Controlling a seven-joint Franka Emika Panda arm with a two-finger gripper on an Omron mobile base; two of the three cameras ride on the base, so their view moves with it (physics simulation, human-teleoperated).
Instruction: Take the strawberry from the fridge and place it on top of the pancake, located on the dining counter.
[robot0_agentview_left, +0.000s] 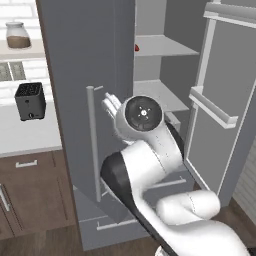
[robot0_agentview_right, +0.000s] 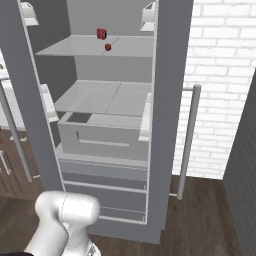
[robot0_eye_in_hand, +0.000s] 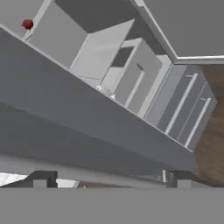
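The fridge (robot0_agentview_left: 85, 75) stands open, with pale grey shelves inside. The strawberry (robot0_agentview_right: 108, 47) is a tiny dark-red berry near the front of the upper shelf; it also shows as strawberry (robot0_agentview_left: 136, 48) and strawberry (robot0_eye_in_hand: 27, 24). My gripper (robot0_agentview_left: 109, 104) is open, with nothing between its fingers. It hovers in front of the left door's edge, below and well short of the berry. In the hand view the gripper (robot0_eye_in_hand: 111, 181) has its fingertips (robot0_eye_in_hand: 41, 179) set wide apart, with the door's grey edge slanting across just ahead. The pancake and dining counter are out of view.
A larger blocky red lump (robot0_agentview_right: 101, 33) sits behind the berry. The right door (robot0_agentview_left: 220, 110) swings out with bins; the left door's handle (robot0_agentview_left: 91, 145) is close to my hand. A crisper drawer (robot0_agentview_right: 102, 135) lies below. A toaster (robot0_agentview_left: 30, 101) and jar (robot0_agentview_left: 18, 36) stand at left.
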